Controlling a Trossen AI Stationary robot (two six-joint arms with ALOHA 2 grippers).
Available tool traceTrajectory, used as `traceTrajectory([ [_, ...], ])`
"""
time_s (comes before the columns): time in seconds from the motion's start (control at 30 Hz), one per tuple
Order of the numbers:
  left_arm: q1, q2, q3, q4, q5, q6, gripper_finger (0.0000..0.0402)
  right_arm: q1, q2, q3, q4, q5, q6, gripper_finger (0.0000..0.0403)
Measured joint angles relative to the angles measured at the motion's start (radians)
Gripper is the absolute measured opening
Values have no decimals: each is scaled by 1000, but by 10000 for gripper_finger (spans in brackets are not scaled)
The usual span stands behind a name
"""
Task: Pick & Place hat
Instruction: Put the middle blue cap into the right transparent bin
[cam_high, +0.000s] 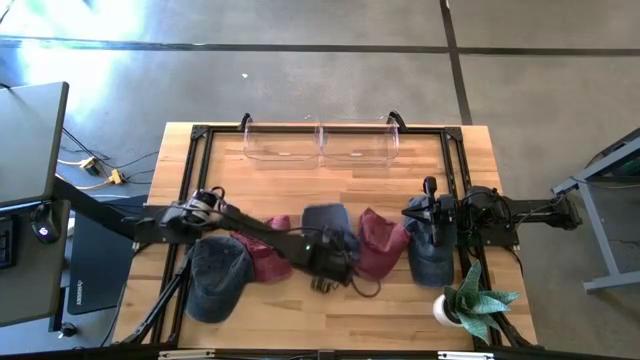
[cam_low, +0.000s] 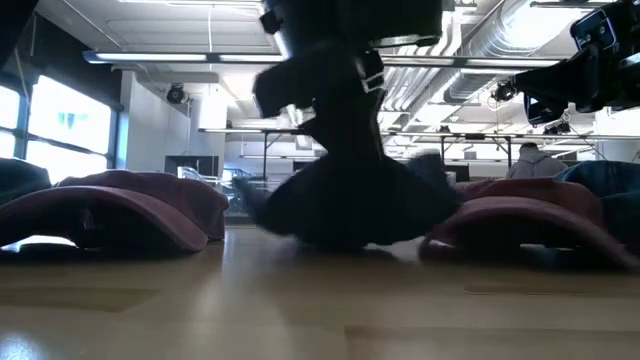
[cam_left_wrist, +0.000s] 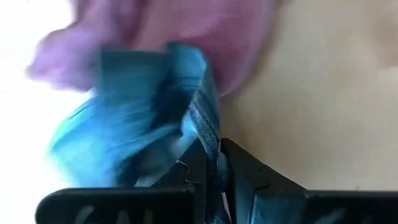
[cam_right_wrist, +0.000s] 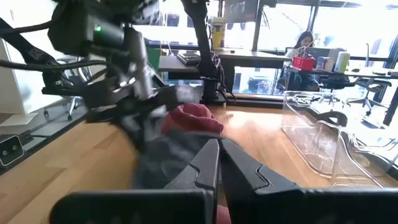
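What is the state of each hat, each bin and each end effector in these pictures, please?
Left end effector: shut on the blue hat.
Blue hat: pinched by its edge, crumpled.
Right end effector: shut, holding nothing.
Maroon hat: lying on the table.
Grey hat: lying on the table, untouched.
Clear bins: upright, nothing inside.

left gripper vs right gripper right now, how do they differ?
The left gripper sits over the middle of the table among the hats; the right gripper is parked by the right side, pointing across the table at the left arm. The left gripper is shut on the blue hat, denim pinched between its fingers; the right gripper is shut on nothing. Shared: both are dark two-finger grippers with toothed pads.
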Motion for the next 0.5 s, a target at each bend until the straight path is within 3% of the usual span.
traceTrajectory([
  [0.2,-8,-1,-57,37,131,-113,60,0,0,0,0,0,0,12],
  [0.4,-8,-29,-36,0,306,-109,149,0,0,0,0,0,0,12],
  [0.5,-20,-52,-6,-112,328,-133,192,0,0,0,0,0,0,12],
])
